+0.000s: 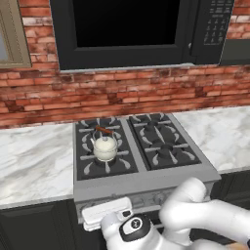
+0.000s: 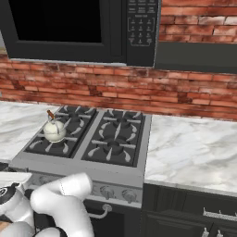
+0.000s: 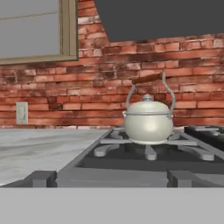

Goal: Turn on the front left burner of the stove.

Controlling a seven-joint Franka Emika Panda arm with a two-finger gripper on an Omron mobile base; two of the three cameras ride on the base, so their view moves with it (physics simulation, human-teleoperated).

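stove point(image 1: 141, 177) front; claw low, fingers hidden; kettle point(image 1: 105, 146) on burner.

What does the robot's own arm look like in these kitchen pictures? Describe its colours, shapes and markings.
The arm is glossy white, made of thick rounded tube segments with bulbous elbows. A dark round joint cap bears a small white marking. Its hand is a flat white block with rounded ends and a darker grey underside. No cables show. The right base view shows the same smooth white curved links.

The stove point(image 1: 141, 178) sits between two stretches of countertop point(image 1: 34, 161). A kettle point(image 1: 105, 146) stands on the front left burner point(image 1: 105, 161). The microwave point(image 1: 132, 31) hangs above, against the far wall.
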